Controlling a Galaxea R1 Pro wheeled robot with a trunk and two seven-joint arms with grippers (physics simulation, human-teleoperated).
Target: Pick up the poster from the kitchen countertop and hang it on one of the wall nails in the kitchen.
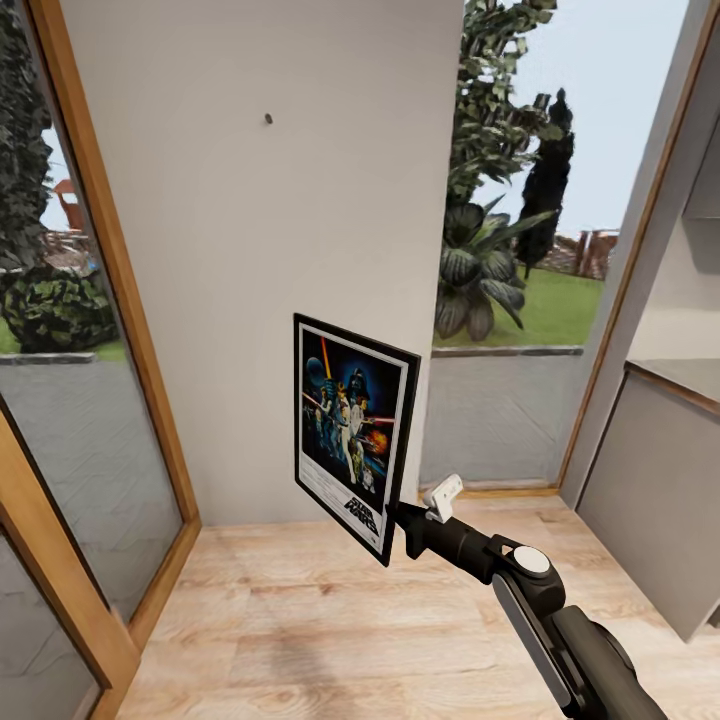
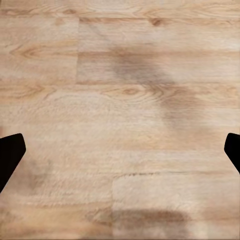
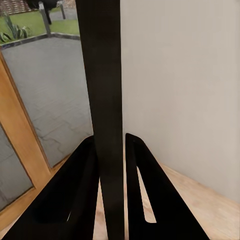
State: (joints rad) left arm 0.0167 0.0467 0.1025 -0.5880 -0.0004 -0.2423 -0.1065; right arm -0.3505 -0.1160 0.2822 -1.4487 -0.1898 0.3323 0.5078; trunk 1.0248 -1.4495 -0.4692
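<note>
Ahead, you face a plain light grey wall panel (image 1: pixel 270 260) set between two glazed openings in wood frames. Glass door (image 1: pixel 70 440) to your left, window (image 1: pixel 520 300) to your right with garden plants and lawn beyond. Light wood-plank floor (image 1: pixel 300 620) runs up to the wall's foot. Grey cabinet front (image 1: pixel 650 500) with a countertop edge stands at far right.

Your right arm (image 1: pixel 560 620) reaches forward from lower right, dark links with a white disc at one joint. Its right gripper (image 1: pixel 400 525) has the Star Wars poster (image 1: pixel 350 435) by the lower right corner of the black frame. Poster hangs in the air in front of the wall, roughly upright, turned at an angle so its printed face points toward you and leftward; lettering at the bottom. In the right wrist view the frame (image 3: pixel 105 100) shows edge-on as a dark upright strip running between the two black fingers (image 3: pixel 75 195), which are closed against it on either side.

Your left gripper (image 2: pixel 120 150) points down at bare floor planks; only its two dark fingertips (image 2: pixel 10 155) show, at opposite edges of the left wrist view, spread wide with nothing between them.

Wall nail (image 1: pixel 268 119) sits high on the panel, a small dark speck, well above the poster and a little left of its top edge
</note>
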